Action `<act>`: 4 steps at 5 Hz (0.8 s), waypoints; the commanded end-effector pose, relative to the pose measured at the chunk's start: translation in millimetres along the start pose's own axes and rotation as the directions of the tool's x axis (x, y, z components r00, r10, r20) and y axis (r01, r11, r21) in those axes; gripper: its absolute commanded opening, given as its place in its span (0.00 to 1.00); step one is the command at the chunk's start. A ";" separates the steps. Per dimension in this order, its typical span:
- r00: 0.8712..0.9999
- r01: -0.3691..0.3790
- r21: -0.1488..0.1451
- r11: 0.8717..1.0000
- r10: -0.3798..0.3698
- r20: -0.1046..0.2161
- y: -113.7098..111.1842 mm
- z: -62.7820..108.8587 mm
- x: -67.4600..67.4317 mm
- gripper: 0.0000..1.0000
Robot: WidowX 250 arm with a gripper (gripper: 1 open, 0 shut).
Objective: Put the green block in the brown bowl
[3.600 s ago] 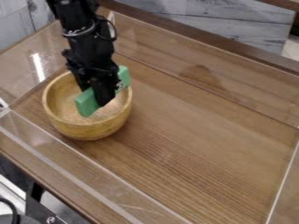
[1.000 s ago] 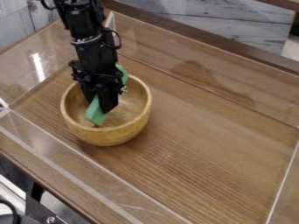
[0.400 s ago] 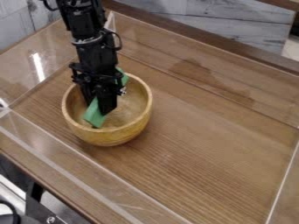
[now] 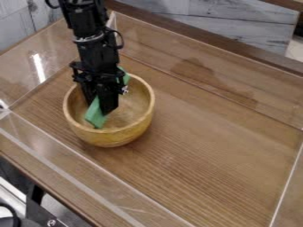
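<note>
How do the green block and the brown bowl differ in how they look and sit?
The green block is a slim bar, while the brown bowl is round and hollow. The block is plain green; the bowl is light brown. The block is tilted, with the gripper closed on it, whereas the bowl sits upright on the table. Both are partly hidden by the robot.
</note>
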State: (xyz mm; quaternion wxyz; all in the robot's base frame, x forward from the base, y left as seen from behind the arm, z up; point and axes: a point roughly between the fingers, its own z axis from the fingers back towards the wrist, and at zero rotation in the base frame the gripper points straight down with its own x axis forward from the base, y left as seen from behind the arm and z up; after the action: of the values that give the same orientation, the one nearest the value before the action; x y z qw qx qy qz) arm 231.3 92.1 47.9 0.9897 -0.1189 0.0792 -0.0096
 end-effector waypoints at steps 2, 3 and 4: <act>1.000 -0.004 0.012 1.000 0.003 0.026 2.7 13.8 9.1 0.00; 1.000 -0.007 0.006 1.000 0.006 0.017 2.2 14.0 9.9 0.00; 1.000 -0.009 0.000 1.000 0.009 0.007 1.5 14.2 10.5 0.00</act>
State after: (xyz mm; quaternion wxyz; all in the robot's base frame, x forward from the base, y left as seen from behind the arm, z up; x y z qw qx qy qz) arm 233.5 92.3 48.4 0.9866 -0.1294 0.0994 -0.0016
